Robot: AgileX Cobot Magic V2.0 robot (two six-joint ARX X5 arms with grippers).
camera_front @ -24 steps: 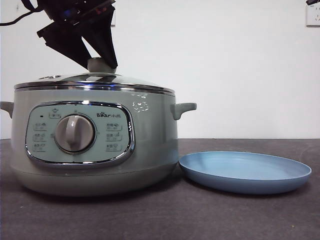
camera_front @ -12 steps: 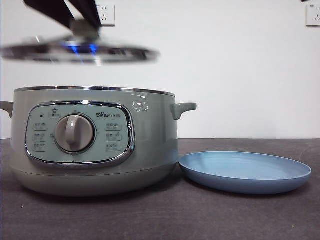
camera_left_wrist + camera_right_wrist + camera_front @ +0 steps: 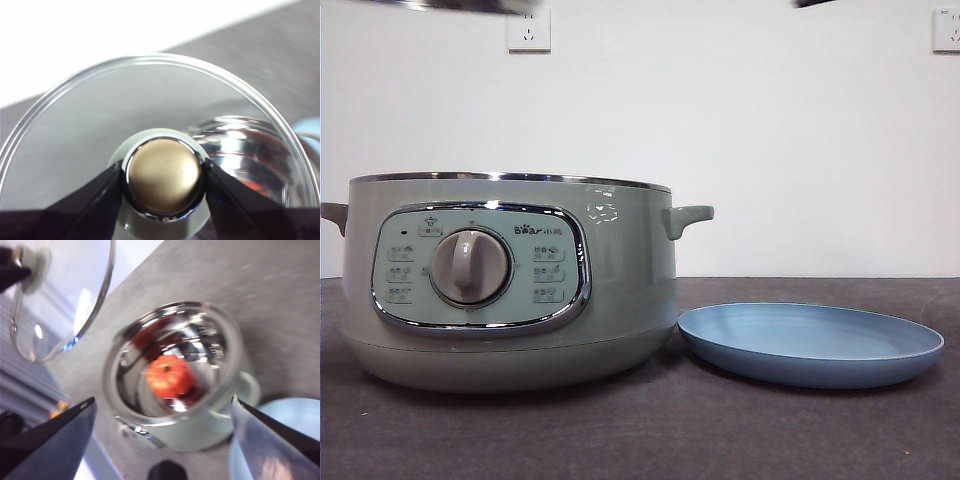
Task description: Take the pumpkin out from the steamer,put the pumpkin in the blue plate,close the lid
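Left gripper (image 3: 163,182) clamps the lid (image 3: 100,130) by its knob, high above the open steamer (image 3: 510,290).

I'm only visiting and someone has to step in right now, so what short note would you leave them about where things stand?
Left end effector: shut on the sage-green knob of the round glass lid, held high above the table.
Right end effector: open, empty, above the large pale sage-green steamer.
Small orange-red toy pumpkin: inside the steamer's shiny bowl.
Wide light blue plate: on the table beside the steamer, nothing on it.
Done: lid off.
Left: lift the pumpkin out, set it on the plate, put the lid back.
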